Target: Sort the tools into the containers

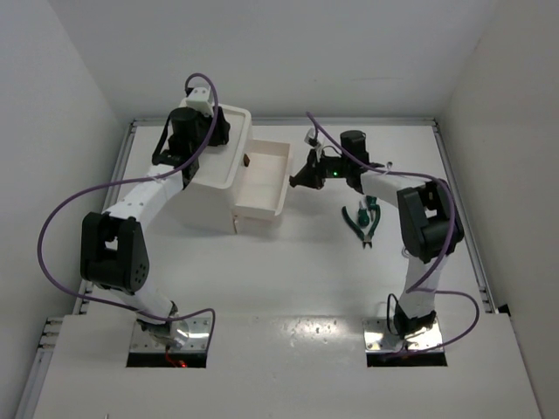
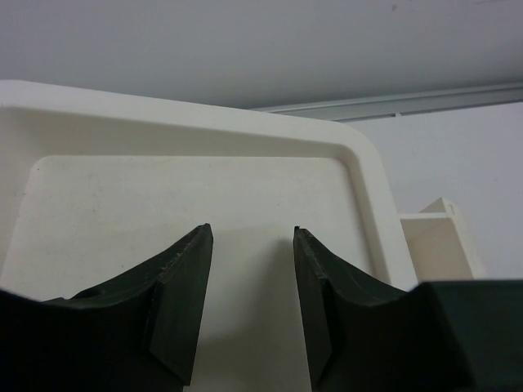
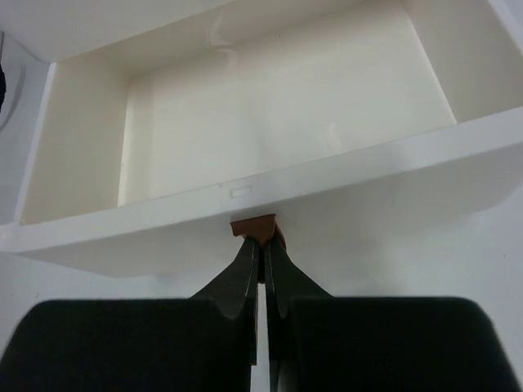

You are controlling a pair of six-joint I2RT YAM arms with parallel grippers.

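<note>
One drawer (image 3: 270,106) of the white box (image 1: 214,205) stands pulled out on the box's right, bare inside as far as I can see. The right fingers (image 3: 245,278) are clenched on its brown knob (image 3: 257,226). The left fingers (image 2: 184,286) hang released over the box's tray top (image 2: 163,196), holding nothing. Dark green-handled pliers (image 1: 362,219) lie on the counter (image 1: 288,279) right of the box, unsorted, so sorting looks barely begun. A green-handled screwdriver also lies by the pliers.

Left pincer (image 2: 251,245) parted, right pincer (image 3: 260,249) closed.
</note>
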